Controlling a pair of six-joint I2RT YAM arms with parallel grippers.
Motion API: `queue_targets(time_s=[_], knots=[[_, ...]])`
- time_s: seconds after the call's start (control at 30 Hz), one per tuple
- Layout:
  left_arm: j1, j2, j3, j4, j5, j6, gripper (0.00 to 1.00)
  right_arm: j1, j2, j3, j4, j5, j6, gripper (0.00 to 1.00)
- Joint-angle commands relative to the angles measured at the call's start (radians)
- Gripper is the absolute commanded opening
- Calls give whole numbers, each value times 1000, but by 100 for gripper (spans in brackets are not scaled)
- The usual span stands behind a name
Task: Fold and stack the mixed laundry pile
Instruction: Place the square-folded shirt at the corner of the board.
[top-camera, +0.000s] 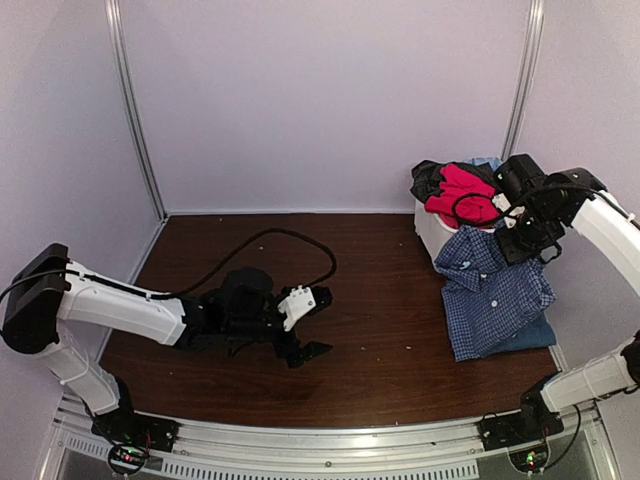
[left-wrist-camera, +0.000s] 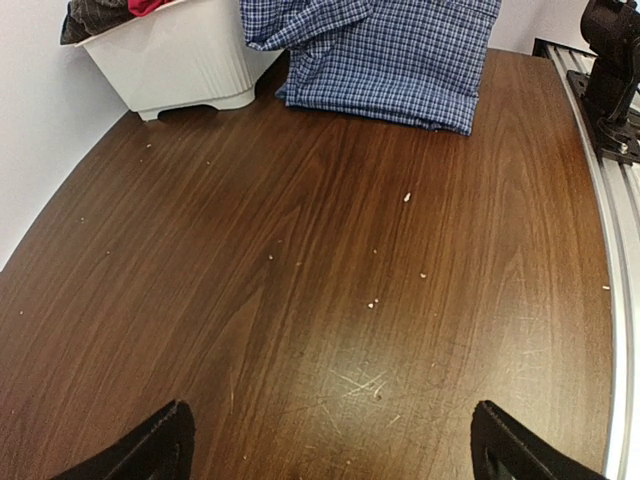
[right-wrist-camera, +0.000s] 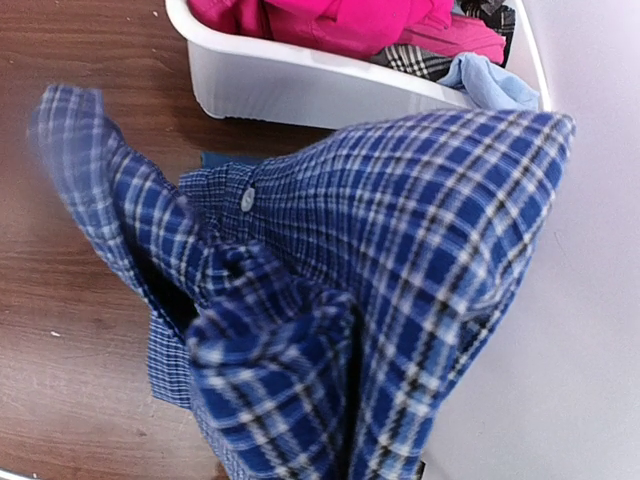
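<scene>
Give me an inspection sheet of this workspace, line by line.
Surface: dark wood table, scuffed.
Job's things: checked shirt partly lifted, draped over a dark-blue garment; red, black and light-blue clothes heaped in the white bin.
Clutter: pale crumbs on the wood.
Grippers: left gripper open, empty, low over the table; right gripper shut on the shirt.
Cables: black cable looping across the table.
Surroundings: pale walls; metal rail along the near edge.

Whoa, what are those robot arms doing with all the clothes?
The right gripper pinches the blue checked shirt and holds one part of it up, beside the white bin that holds pink and black clothes. The rest of the shirt lies on a dark-blue garment on the table. The left gripper hangs open over bare wood, holding nothing.
</scene>
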Motion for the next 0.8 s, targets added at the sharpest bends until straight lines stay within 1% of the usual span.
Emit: queue_targets(time_s=[0.0, 0.07, 0.17, 0.23, 0.33, 0.43, 0.67, 0.7, 0.73, 0.77], knots=[[7, -33, -10, 51, -3, 14, 98, -81, 40, -53, 105, 58, -92, 0], [6, -36, -10, 52, -4, 15, 98, -109, 61, -92, 127, 73, -122, 0], [5, -35, -10, 54, -3, 20, 98, -142, 101, -178, 129, 176, -184, 0], [7, -32, -9, 58, -1, 20, 98, -160, 85, -241, 194, 218, -231, 0], [6, -25, -9, 61, 7, 19, 97, -205, 47, -257, 280, 206, -267, 0], [5, -20, -9, 61, 16, 16, 98, -255, 32, -297, 386, 239, -353, 0], [6, -8, -4, 57, 14, 15, 98, -307, 112, -318, 539, 288, -432, 0], [6, -8, -3, 55, 12, 15, 98, -310, 123, -324, 559, 292, -435, 1], [6, -7, -2, 54, 11, 16, 98, -313, 134, -337, 578, 297, -438, 8], [6, -5, -2, 54, 11, 18, 98, -315, 145, -351, 599, 307, -445, 19]])
